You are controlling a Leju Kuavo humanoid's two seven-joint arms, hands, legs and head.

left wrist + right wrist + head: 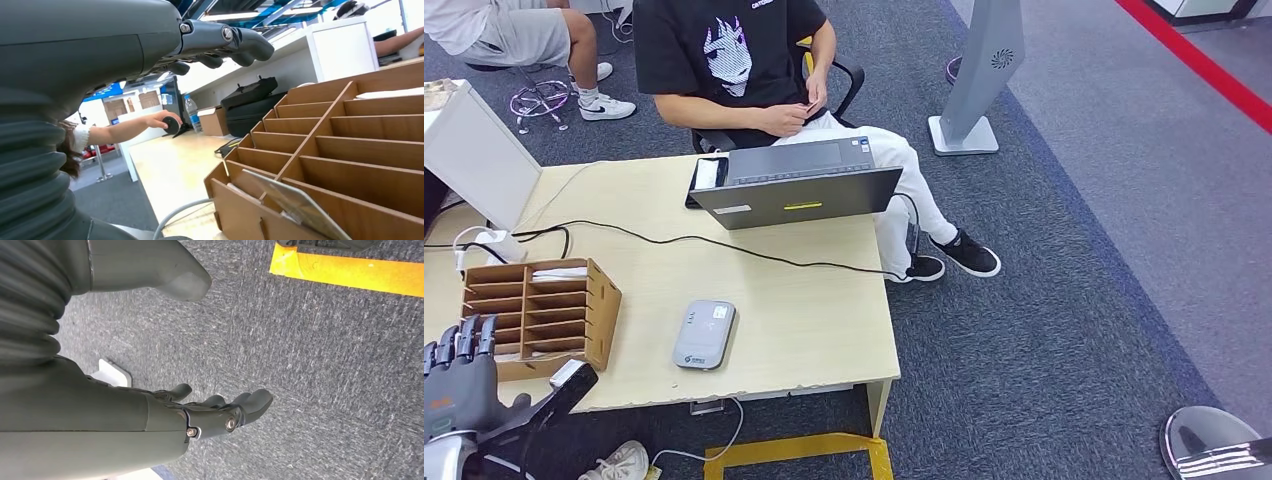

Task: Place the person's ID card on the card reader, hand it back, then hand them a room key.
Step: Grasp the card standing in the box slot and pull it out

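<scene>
While the seated person fingers a small card, too small to identify, the left hand waits spread and empty beside the wooden organizer. The card reader lies well off to its right on the counter, long axis pointing toward the person. Right hand hangs loosely open over carpet.

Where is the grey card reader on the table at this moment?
In the head view, the card reader lies flat near the table's front edge, right of the wooden slot rack and in front of the laptop.
</scene>
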